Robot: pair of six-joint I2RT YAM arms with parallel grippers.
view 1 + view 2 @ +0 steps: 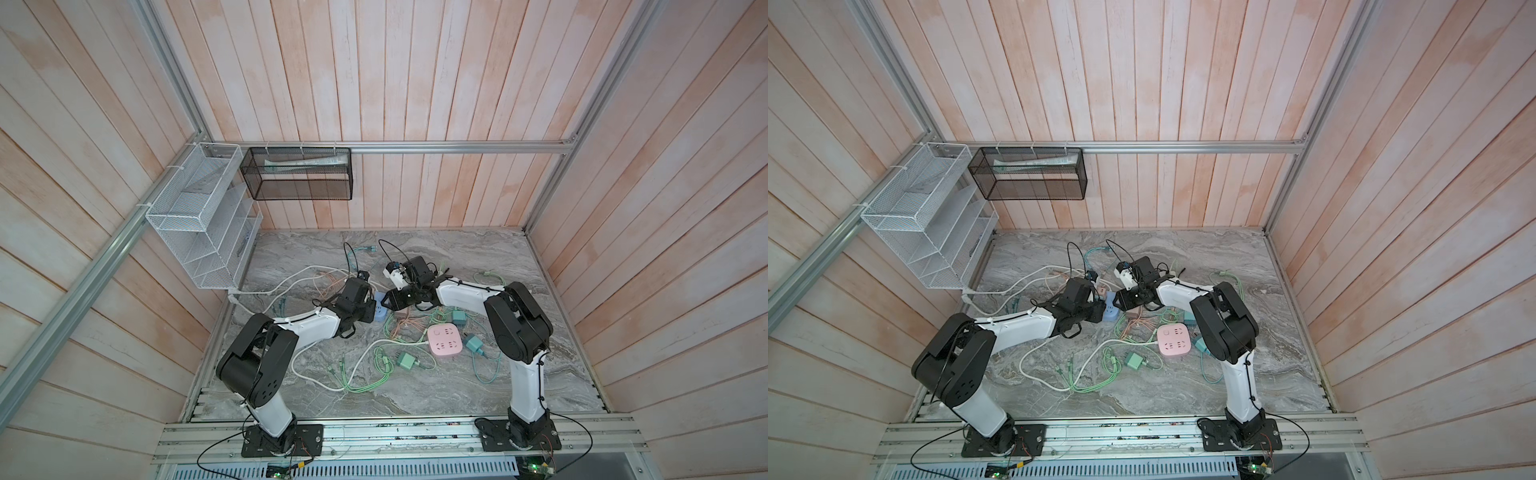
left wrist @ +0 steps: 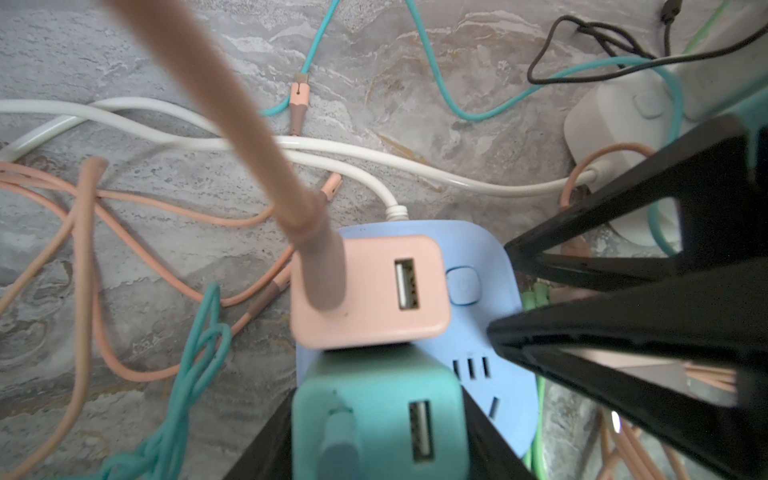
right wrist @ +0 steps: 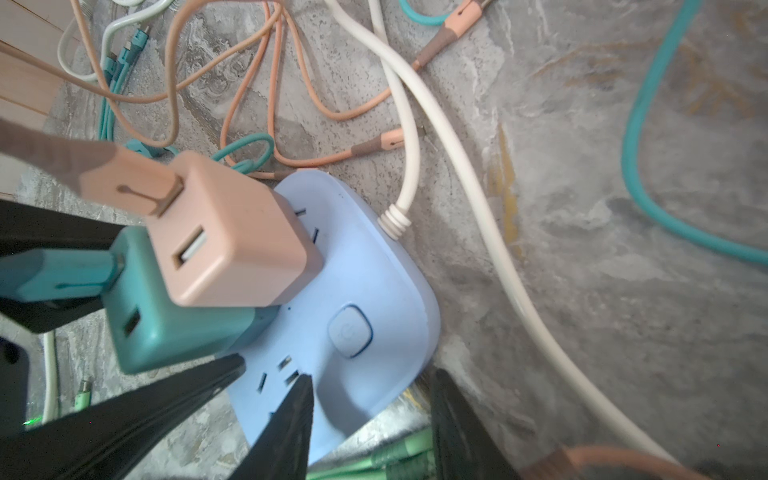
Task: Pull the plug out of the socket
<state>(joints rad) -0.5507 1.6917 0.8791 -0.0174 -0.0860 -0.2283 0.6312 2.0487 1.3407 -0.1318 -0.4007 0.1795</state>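
The blue power strip (image 2: 473, 245) lies on the marble tabletop (image 2: 166, 257) between the two arms. A pink USB charger (image 2: 365, 316) and a teal USB charger (image 3: 174, 332) are seated in it, touching each other. The left gripper (image 2: 376, 395) grips the teal USB charger with its jaws wide apart, one black finger flush against each flank. The right gripper (image 3: 374, 374) stands half-wide at the strip's button end, one finger on the top face and one off the rim. Whether it pinches the strip or only bears down on it, I cannot tell from these angles.

I judge the step in hand to be the grip before extraction. The next move calls for a straight pull along the prongs, away from the strip's face, with the right arm anchoring the strip. The pink USB charger sits close enough to be dragged along.
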